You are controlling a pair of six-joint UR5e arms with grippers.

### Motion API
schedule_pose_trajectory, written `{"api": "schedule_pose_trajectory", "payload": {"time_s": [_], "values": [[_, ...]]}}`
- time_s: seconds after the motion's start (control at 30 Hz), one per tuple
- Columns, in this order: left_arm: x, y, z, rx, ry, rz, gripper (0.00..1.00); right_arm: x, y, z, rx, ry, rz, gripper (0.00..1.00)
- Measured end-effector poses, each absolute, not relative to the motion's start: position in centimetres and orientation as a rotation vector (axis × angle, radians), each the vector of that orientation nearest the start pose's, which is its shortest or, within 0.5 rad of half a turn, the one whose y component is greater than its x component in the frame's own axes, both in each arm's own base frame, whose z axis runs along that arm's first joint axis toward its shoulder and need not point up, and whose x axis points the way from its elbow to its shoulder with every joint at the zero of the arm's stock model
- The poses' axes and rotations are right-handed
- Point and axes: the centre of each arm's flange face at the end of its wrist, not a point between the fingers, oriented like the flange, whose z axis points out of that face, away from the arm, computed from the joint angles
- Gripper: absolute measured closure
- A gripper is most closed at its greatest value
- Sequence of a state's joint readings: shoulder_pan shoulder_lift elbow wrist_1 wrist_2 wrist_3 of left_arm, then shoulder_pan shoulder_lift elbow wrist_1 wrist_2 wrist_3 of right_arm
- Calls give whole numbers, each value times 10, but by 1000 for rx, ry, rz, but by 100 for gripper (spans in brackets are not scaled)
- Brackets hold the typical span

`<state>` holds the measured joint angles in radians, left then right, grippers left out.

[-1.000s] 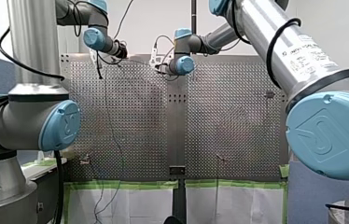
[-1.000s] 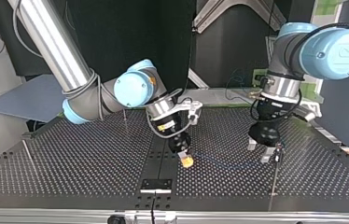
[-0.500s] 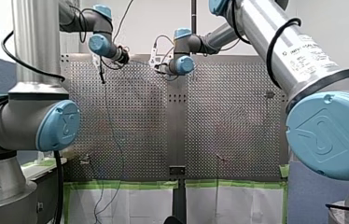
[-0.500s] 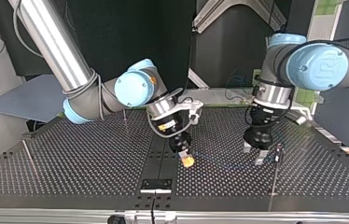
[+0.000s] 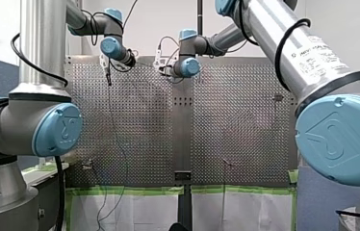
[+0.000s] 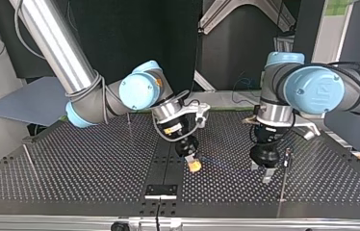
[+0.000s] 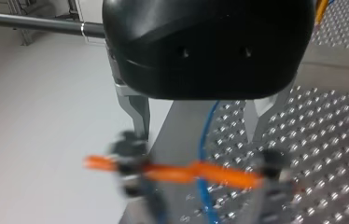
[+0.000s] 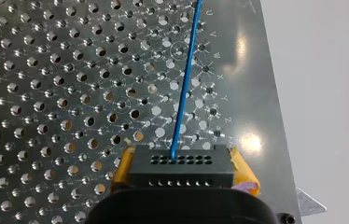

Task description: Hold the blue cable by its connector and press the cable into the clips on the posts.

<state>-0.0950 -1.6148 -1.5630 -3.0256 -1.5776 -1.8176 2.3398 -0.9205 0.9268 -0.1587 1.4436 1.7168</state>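
Note:
My right gripper (image 6: 193, 165) is shut with its yellow pads (image 8: 242, 170) on the black connector (image 8: 182, 165), low over the perforated table (image 6: 96, 168). The blue cable (image 8: 184, 84) leaves the connector and runs across the table toward my left arm. My left gripper (image 6: 262, 171) hangs open, its metal fingers (image 7: 137, 112) standing on either side of the blue cable (image 7: 206, 135). A blurred orange strip (image 7: 172, 171) crosses near its fingertips. A thin post (image 6: 282, 185) with a clip at its top stands just beside my left gripper, at the top view's right.
Another slanted post (image 6: 30, 161) stands at the top view's far left and a thin one (image 6: 128, 119) behind my right arm. A small black plate (image 6: 161, 191) sits at the table's near edge. In the front view both grippers work at the table's far end (image 5: 135, 62).
My left arm has swung toward the top view's left and nearer its front edge, carrying its open gripper along the cable beside the post. My right gripper has stayed put.

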Motion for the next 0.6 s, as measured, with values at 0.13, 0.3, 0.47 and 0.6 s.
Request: {"api": "schedule_pose_trajectory", "payload": {"time_s": [0.13, 0.3, 0.47, 0.6], "values": [[504, -179, 484, -127, 1483, -229, 0, 635, -446, 415, -2180, 921, -2652, 100], [504, -176, 484, -147, 1478, -192, 0, 635, -446, 415, -2179, 921, -2653, 100], [507, -179, 482, -136, 1476, -188, 0, 635, -446, 415, -2182, 923, -2649, 100], [510, -183, 476, -119, 1484, -199, 0, 635, -446, 415, -2183, 924, -2647, 100]]}}
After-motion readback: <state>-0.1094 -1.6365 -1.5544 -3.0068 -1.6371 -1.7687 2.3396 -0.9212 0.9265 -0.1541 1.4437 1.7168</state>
